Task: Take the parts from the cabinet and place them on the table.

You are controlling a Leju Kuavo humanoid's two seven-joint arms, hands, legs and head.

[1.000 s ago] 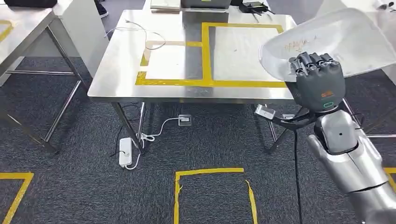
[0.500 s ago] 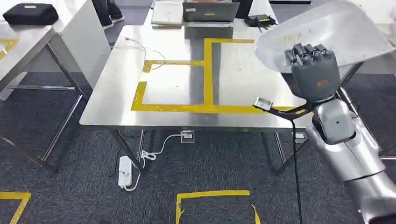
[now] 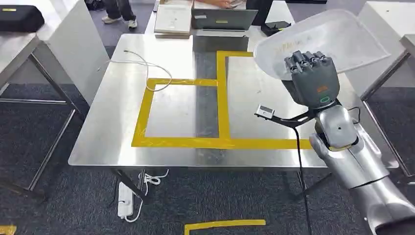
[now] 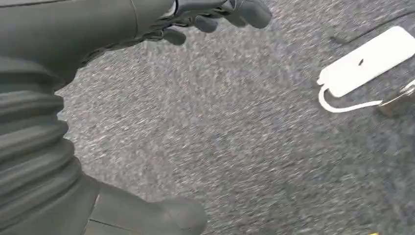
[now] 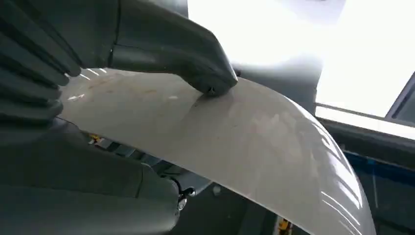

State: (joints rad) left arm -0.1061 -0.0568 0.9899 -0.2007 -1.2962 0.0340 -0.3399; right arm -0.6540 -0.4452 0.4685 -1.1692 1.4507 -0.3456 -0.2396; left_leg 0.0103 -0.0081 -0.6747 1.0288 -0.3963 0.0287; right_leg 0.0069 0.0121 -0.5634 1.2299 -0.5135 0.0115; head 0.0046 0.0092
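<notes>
Held aloft above the right side of a steel table: a large, pale, translucent curved part, shallow and tray-like with a raised rim, faint orange scribble near the held edge; nothing visible inside it. Gripped at its near edge by the right hand; dark fingers curled over the rim in the head view, thick grey thumb pressed flat against the smooth curved face in the right wrist view (a firm clamp, fingers on one side, thumb on the other). Tilted, with the concave face turned toward the head camera and the far end raised; long axis running from the hand out toward the far right, well past the table's right edge. Not touching the tabletop.

Marked on the table in yellow tape: two adjoining rectangles, both bare inside; the part hanging over the far corner of the right-hand one. Lying near the left rectangle's far corner, a loose white cable; at the table's far edge, a laptop and a flat pale box.

Hanging low over dark carpet, the left hand; fingers loosely curled and slightly apart, holding nothing. Close by on the floor, a white power strip.
</notes>
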